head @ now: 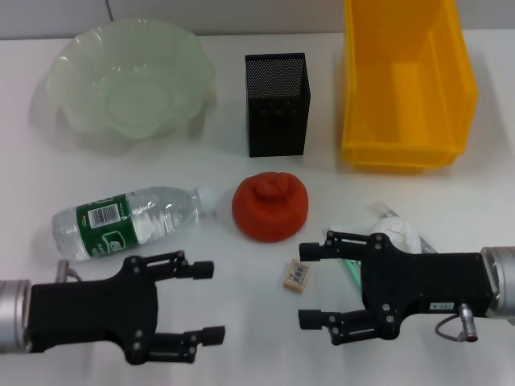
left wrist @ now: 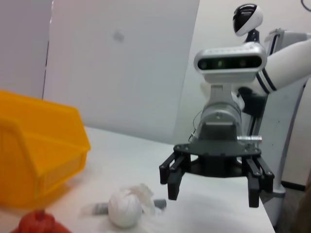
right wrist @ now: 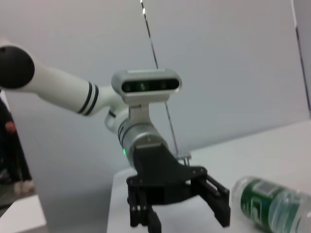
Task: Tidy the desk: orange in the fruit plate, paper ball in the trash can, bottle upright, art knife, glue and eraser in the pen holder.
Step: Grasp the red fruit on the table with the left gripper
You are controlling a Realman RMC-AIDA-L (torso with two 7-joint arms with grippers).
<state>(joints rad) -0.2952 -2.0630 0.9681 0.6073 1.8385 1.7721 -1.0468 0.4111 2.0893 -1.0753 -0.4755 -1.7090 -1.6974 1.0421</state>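
Currently bottle [head: 129, 221] lying flat, cap toward orange [head: 270, 206] | both hands spread wide, empty

Place: I read this as a robot lab or test room | Evidence: bare white surface [head: 201, 322] against plain white wall panels [left wrist: 121, 63] | staged desk items: yellow bin [head: 406, 80], mesh pen cup [head: 278, 104], green bowl [head: 129, 80] | white robot arm [right wrist: 63, 90] in view
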